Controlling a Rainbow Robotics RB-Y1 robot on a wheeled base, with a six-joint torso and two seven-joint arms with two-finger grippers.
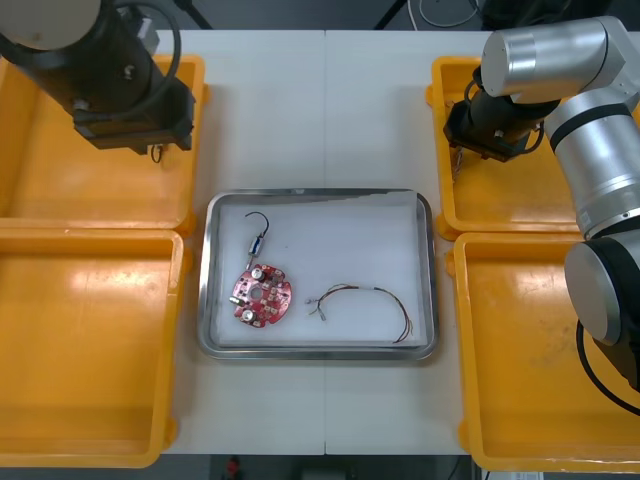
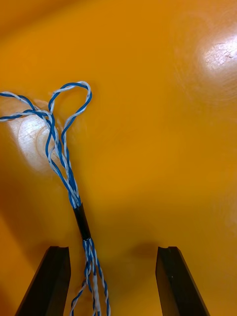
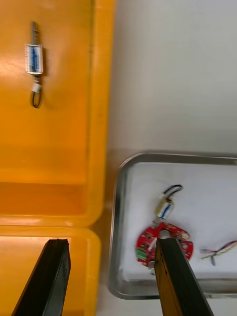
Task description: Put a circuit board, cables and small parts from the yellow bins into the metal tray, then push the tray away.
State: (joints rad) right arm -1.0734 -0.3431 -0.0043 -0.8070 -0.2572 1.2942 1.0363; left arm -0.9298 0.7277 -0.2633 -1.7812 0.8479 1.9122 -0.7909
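Note:
The metal tray in the middle of the table holds a round red circuit board, a small metal part with a black cable, and a red and yellow cable. My right gripper hangs open low over the far right yellow bin. A twisted blue and white cable lies on the bin floor and runs between its fingers, closer to one of them. My left gripper is open above the far left bin, where a small metal part lies. The left wrist view also catches the tray and board.
Two near yellow bins flank the tray. The left arm covers part of the far left bin, and the right arm reaches over the right bins.

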